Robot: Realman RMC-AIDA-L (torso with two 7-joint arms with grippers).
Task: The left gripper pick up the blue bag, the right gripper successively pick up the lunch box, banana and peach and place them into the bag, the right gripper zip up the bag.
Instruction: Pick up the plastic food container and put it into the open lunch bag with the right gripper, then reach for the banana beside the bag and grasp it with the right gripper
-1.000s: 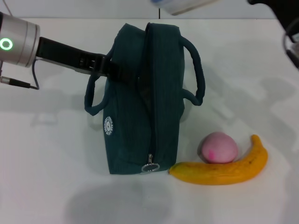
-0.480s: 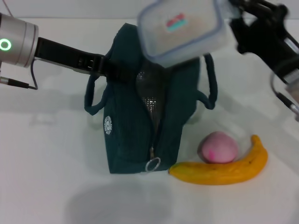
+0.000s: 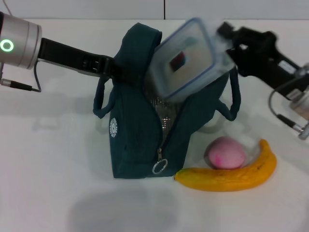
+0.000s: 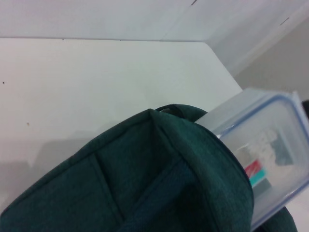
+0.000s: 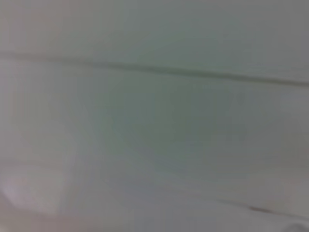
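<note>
The dark teal bag (image 3: 140,140) stands on the white table with its zip open. My left gripper (image 3: 117,70) is shut on the bag's top edge at the left and holds it up. My right gripper (image 3: 227,43) is shut on the clear lunch box (image 3: 186,60) with a blue rim. The box is tilted and its lower end is inside the bag's opening. The left wrist view shows the bag's cloth (image 4: 135,183) with the lunch box (image 4: 260,154) pushed in behind it. The pink peach (image 3: 226,152) and the yellow banana (image 3: 229,175) lie to the right of the bag.
The zip pull (image 3: 159,166) hangs at the bag's near end. The bag's handles (image 3: 231,96) flop to both sides. The right wrist view shows only a blurred pale surface. The white table (image 3: 53,183) reaches to all edges of the head view but the top one.
My right gripper has brought the lunch box down from above and tilted it into the bag's opening. The bag's mouth has spread wider and the bag leans. Peach and banana have not moved.
</note>
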